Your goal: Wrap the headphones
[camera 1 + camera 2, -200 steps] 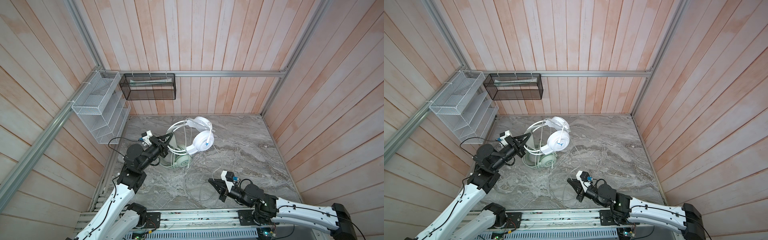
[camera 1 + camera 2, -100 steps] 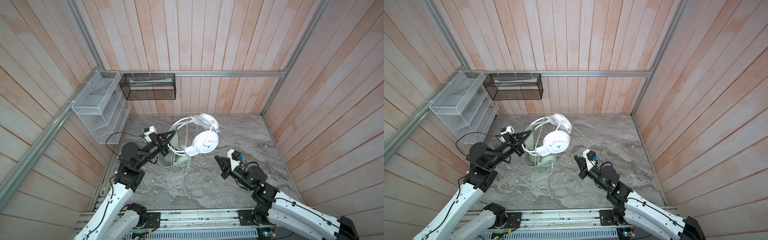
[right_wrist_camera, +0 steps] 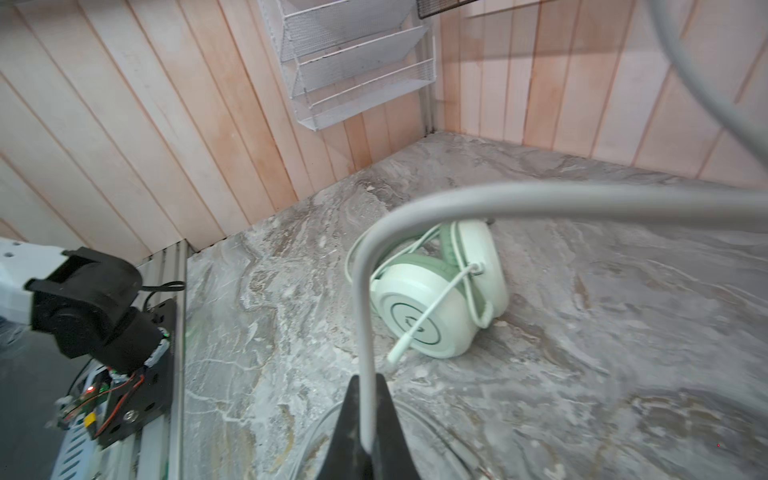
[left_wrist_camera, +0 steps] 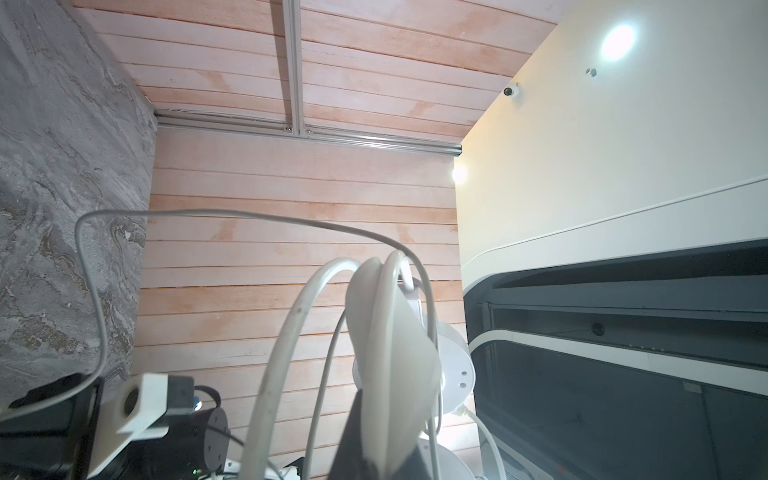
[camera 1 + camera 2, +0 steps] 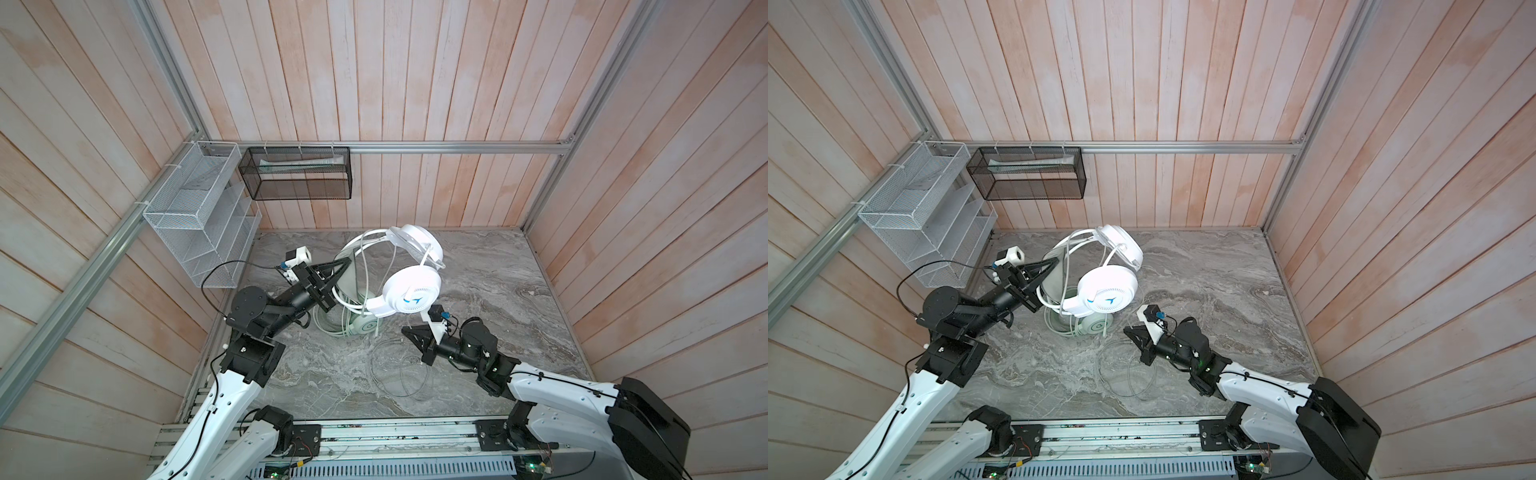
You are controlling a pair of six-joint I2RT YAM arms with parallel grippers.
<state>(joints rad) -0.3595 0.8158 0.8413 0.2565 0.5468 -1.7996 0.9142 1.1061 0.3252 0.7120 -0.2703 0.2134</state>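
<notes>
The white headphones (image 5: 411, 291) (image 5: 1106, 289) hang above the marble table, and my left gripper (image 5: 345, 262) (image 5: 1054, 261) is shut on their headband (image 4: 390, 353). In the left wrist view the left gripper (image 4: 382, 461) pinches the band's pad, with cord looped around it. The mint-green headphones (image 5: 363, 326) (image 5: 1096, 326) (image 3: 428, 307) lie on the table beneath them. My right gripper (image 5: 405, 330) (image 5: 1127, 330) (image 3: 367, 380) is shut on the white set's grey cord (image 3: 365, 332), just right of the green cup. Slack cord loops (image 5: 399, 374) (image 5: 1129, 374) lie on the table in front.
A white wire rack (image 5: 199, 216) (image 3: 353, 62) hangs on the left wall. A black mesh basket (image 5: 299, 174) hangs on the back wall. The arms' metal rail (image 5: 374, 432) runs along the table's front edge.
My right gripper, still holding the cord, swung up toward the back, then came left to beside the green cup. My left gripper lifted the white headphones slightly higher.
</notes>
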